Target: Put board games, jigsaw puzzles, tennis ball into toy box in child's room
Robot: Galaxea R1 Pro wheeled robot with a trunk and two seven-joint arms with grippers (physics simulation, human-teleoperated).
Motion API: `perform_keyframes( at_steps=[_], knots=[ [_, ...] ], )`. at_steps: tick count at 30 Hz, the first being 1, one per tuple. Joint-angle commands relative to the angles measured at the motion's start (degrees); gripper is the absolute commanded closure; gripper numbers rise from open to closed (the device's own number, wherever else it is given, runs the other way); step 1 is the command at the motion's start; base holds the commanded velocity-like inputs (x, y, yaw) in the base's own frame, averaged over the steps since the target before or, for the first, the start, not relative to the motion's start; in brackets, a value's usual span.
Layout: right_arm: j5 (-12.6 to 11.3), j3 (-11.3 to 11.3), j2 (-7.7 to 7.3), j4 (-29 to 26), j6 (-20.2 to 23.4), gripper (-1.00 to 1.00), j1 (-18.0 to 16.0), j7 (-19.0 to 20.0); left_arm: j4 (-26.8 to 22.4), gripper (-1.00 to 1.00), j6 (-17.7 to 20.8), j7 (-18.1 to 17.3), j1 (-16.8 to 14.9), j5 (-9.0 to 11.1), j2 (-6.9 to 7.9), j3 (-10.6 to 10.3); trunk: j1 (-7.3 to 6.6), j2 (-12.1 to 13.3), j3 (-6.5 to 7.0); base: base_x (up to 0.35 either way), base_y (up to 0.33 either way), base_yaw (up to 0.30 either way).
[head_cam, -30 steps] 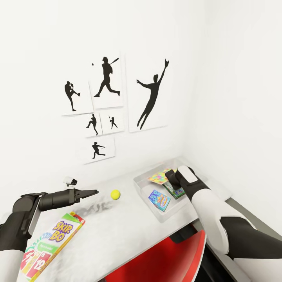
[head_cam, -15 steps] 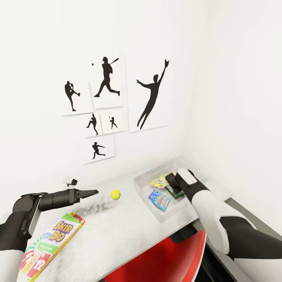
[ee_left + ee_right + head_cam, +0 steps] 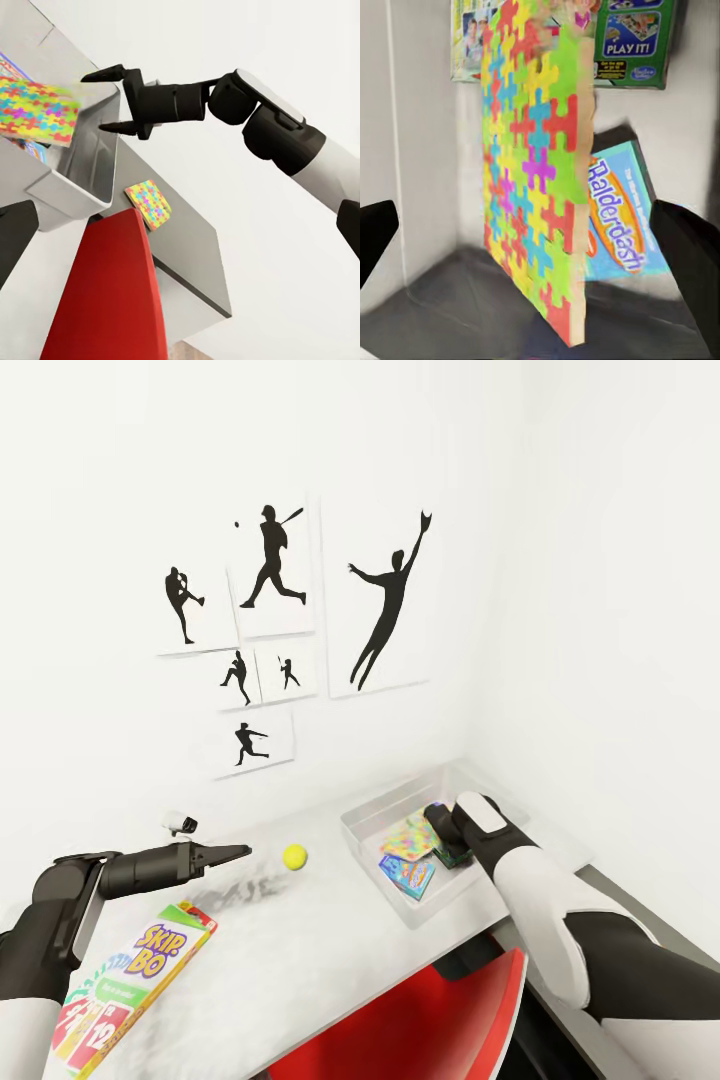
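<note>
The right gripper (image 3: 112, 101) hangs over the toy box (image 3: 362, 832) with fingers spread, the jigsaw puzzle (image 3: 408, 838) loose below it in the bin; the tennis ball (image 3: 294, 856) lies just right of the left gripper (image 3: 236, 851), whose spread I cannot tell

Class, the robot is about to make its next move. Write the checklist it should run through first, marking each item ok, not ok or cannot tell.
1. Right gripper open, holding nothing: ok.
2. Jigsaw puzzle inside the toy box: ok.
3. That puzzle lying flat: not ok, the right wrist view shows it tilted on edge.
4. Blue board game in the box: ok.
5. Tennis ball in the box: not ok, it sits on the table.
6. SKIP-BO game in the box: not ok, it lies on the table.
</note>
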Motion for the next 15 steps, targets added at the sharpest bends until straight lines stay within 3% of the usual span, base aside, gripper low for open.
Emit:
perform_keyframes(
  at_steps=[1, 15],
  knots=[
    [-0.01, -0.13, -0.04, -0.10, 0.29, -1.00, -0.04, -0.31, -0.01, -1.00, 0.61, -0.24, -0.06, -0.04, 0.02, -0.01, 0.04, -0.13, -0.13, 0.000, 0.000, 0.000],
    [-0.01, -0.11, -0.14, -0.40, 0.38, -1.00, -0.04, -0.26, -0.01, -1.00, 0.61, -0.24, -0.08, -0.04, 0.02, -0.01, 0.04, -0.13, -0.13, 0.000, 0.000, 0.000]
  ],
)
